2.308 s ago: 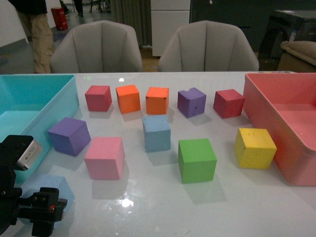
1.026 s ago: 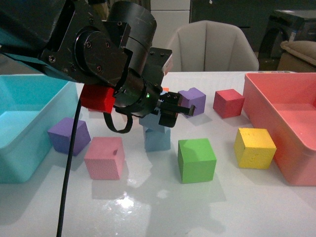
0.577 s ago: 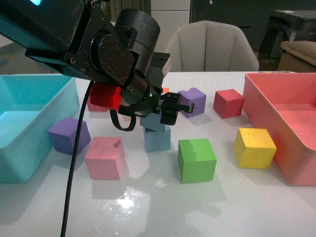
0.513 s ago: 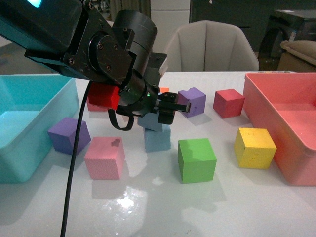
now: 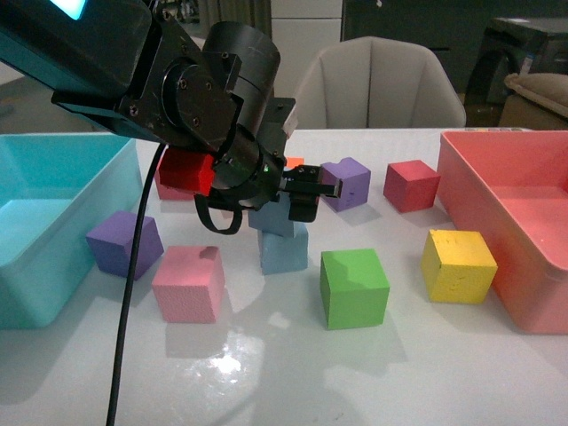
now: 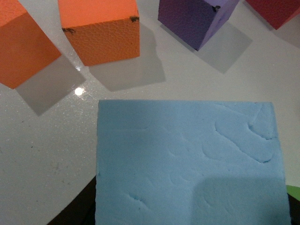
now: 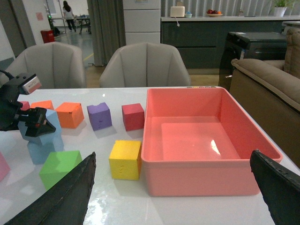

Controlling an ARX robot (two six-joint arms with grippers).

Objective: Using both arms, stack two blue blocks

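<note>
- While the left gripper [image 5: 297,193] sits low at tabletop centre, it grips the upper blue block [image 5: 272,219], jaws closed on it.
- That block rests tilted on the lower blue block [image 5: 284,249]; contact looks made, seating not square.
- Clockwise round the stack: purple cube [image 5: 346,183] at 1 o'clock, green cube [image 5: 354,287] at 4, pink cube [image 5: 187,283] at 8.
- Right gripper [image 7: 183,187]: spread wide, holding nothing, well apart by the red bin [image 7: 211,140].
- Judged: stacking nearly done; release and withdrawal remain.
</note>
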